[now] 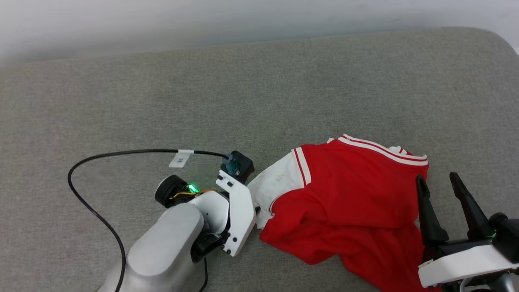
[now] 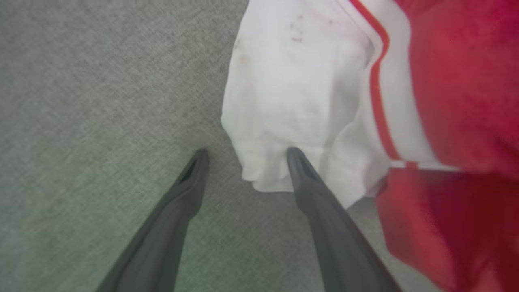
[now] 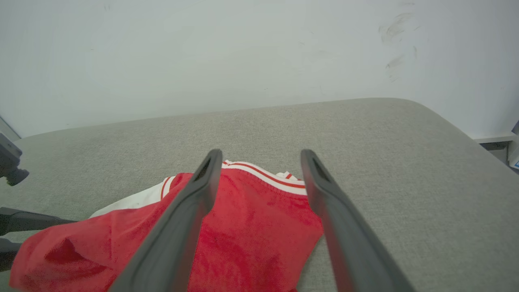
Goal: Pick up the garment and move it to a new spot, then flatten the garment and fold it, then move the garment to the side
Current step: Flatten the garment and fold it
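Note:
The red garment (image 1: 348, 190) lies crumpled on the grey cushion (image 1: 259, 93), its striped trim (image 1: 381, 149) at the far side and one white sleeve end (image 1: 279, 178) spread to the left. The dark emblem is hidden. My left gripper (image 2: 247, 152) is open, low over the cushion, its right finger (image 2: 302, 174) on the white sleeve end's (image 2: 284, 89) edge; the left wrist (image 1: 239, 202) covers the fingers from above. My right gripper (image 1: 438, 177) is open above the garment's right side, the red cloth (image 3: 251, 227) showing between its fingers (image 3: 194, 202).
A black cable (image 1: 81, 174) with a white tag loops over the cushion left of my left arm. A pale wall (image 3: 243, 52) stands behind the cushion. The cushion's rounded corner (image 3: 446, 117) drops off at the far right. Bare grey fabric stretches behind and left of the garment.

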Motion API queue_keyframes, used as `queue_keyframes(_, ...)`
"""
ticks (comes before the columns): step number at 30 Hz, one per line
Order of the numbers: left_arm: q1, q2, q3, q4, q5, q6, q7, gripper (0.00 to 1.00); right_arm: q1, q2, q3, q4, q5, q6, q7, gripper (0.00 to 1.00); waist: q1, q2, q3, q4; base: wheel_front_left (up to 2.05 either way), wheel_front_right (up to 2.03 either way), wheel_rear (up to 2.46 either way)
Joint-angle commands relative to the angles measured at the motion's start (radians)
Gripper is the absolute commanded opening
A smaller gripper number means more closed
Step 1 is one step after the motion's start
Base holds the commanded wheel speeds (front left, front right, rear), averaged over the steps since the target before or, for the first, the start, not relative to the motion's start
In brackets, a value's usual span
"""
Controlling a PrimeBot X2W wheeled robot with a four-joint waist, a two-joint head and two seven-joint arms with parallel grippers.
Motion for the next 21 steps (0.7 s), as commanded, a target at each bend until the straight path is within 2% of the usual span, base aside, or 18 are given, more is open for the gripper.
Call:
queue_keyframes(1, -0.005, 0.011, -0.035, 0.036, -0.009, -0.006, 0.045, 1.0, -0.017, 0.001, -0.003, 0.008, 0.007, 0.0, -0.011, 1.0, -0.0001, 0.0, 0.035, -0.034, 0.0, 0.0, 0.0)
queue_keyframes(2, -0.007, 0.013, -0.052, 0.047, -0.016, -0.007, 0.062, 1.0, -0.019, 0.001, -0.004, 0.013, 0.009, 0.0, -0.014, 1.0, -0.0001, 0.0, 0.039, -0.039, 0.0, 0.0, 0.0)
queue_keyframes(3, -0.004, 0.014, -0.072, 0.057, -0.026, -0.007, 0.08, 0.78, -0.023, 0.001, -0.005, 0.018, 0.016, 0.0, -0.019, 1.0, -0.0001, 0.0, 0.04, -0.042, 0.0, 0.0, 0.0)
queue_keyframes(4, -0.001, 0.015, -0.091, 0.061, -0.036, -0.009, 0.099, 0.45, -0.026, 0.001, -0.006, 0.022, 0.016, 0.0, -0.021, 1.0, -0.0001, 0.0, 0.04, -0.045, 0.0, 0.0, 0.0)
queue_keyframes(5, 0.001, 0.016, -0.11, 0.059, -0.046, -0.01, 0.107, 0.19, -0.027, 0.001, -0.007, 0.027, 0.016, 0.0, -0.025, 1.0, -0.0001, 0.0, 0.039, -0.046, 0.0, 0.0, 0.0)
queue_keyframes(6, -0.001, 0.02, -0.123, 0.053, -0.055, -0.01, 0.106, 0.0, -0.027, 0.001, -0.012, 0.032, 0.019, 0.0, -0.027, 1.0, -0.0001, 0.0, 0.038, -0.046, 0.0, 0.0, 0.0)
queue_keyframes(8, -0.026, 0.04, -0.113, 0.021, -0.048, -0.01, 0.03, 0.0, -0.025, 0.001, -0.024, 0.044, 0.022, 0.0, -0.033, 1.0, -0.0001, 0.0, 0.022, -0.035, 0.0, 0.0, 0.0)
queue_keyframes(13, -0.05, 0.065, -0.077, -0.02, -0.022, 0.01, -0.076, 0.0, -0.014, 0.002, -0.043, 0.056, 0.023, 0.0, -0.02, 1.0, -0.0001, 0.0, -0.016, -0.001, 0.0, 0.0, 0.0)
queue_keyframes(18, -0.015, 0.115, -0.03, -0.108, -0.005, 0.068, -0.17, 0.0, -0.002, 0.001, -0.069, 0.05, 0.008, 0.0, 0.0, 1.0, -0.0001, 0.0, -0.067, 0.053, 0.0, 0.0, 0.0)
queue_keyframes(21, 0.03, 0.165, 0.015, -0.18, -0.012, 0.121, -0.205, 0.0, 0.018, 0.001, -0.081, 0.039, 0.009, 0.0, 0.016, 1.0, -0.0001, 0.0, -0.096, 0.089, 0.0, 0.0, 0.0)
